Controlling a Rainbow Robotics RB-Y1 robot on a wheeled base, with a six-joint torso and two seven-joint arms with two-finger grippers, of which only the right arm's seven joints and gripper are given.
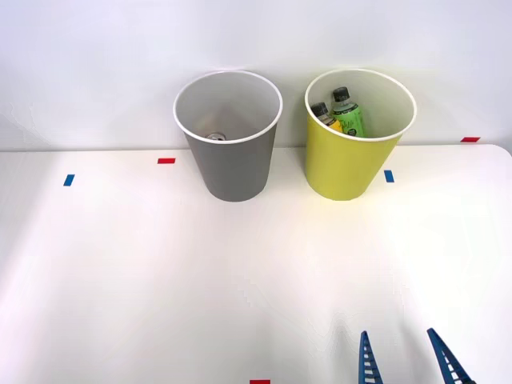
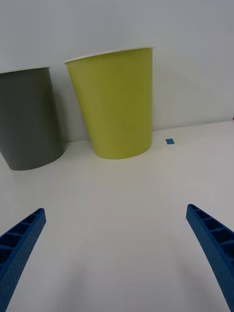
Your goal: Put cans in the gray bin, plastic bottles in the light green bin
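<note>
The gray bin [image 1: 232, 164] [image 2: 28, 122] stands at the back of the white table, and a silvery can [image 1: 217, 137] lies at its bottom with only the round top showing. To its right stands the light green bin [image 1: 346, 164] [image 2: 117, 105]. Two dark-capped plastic bottles lean inside it: a bright green one [image 1: 349, 115] and one with a yellow label [image 1: 326, 117]. My right gripper [image 1: 404, 352] [image 2: 115, 243] hovers open and empty near the table's front edge, well short of the green bin.
The table [image 1: 160, 280] is white, with a pale wall behind the bins. Small tape marks dot it: blue [image 1: 69, 180] [image 1: 389, 176] [image 2: 169, 141] and red [image 1: 166, 161] [image 1: 470, 139] [image 1: 260, 382].
</note>
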